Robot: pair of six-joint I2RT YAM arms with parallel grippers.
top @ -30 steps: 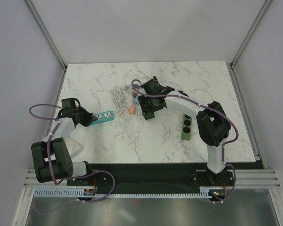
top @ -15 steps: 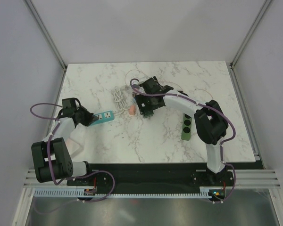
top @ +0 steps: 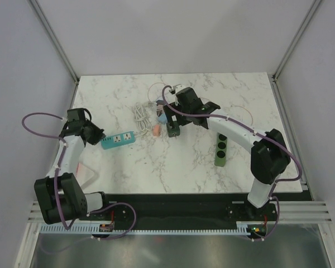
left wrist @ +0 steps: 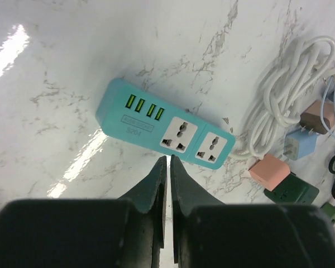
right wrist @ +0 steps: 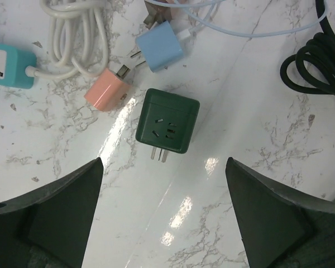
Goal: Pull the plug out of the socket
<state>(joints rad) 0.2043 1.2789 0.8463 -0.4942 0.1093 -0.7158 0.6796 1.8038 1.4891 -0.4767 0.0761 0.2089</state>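
Observation:
A teal power strip [top: 118,139] lies on the marble table, and both of its sockets [left wrist: 178,137] are empty. A dark green cube plug adapter [right wrist: 167,120] lies loose on the table with its prongs bare; it also shows in the top view [top: 172,131]. My right gripper [right wrist: 164,162] is open and empty, hovering just above the adapter; in the top view it [top: 175,120] is over the table's middle. My left gripper [left wrist: 168,159] is shut and empty, its tips just short of the strip's near edge; in the top view it [top: 96,135] is left of the strip.
A pink plug [right wrist: 107,89], a blue charger [right wrist: 162,53] and a brown plug [left wrist: 312,114] lie beside the coiled white cable [top: 140,113]. A black cable coil [right wrist: 315,61] lies to the right. A green power strip [top: 221,149] lies right of centre.
My left gripper has drawn back to the left, off the teal strip. My right arm has lifted, and its gripper is open with the green adapter lying free below it.

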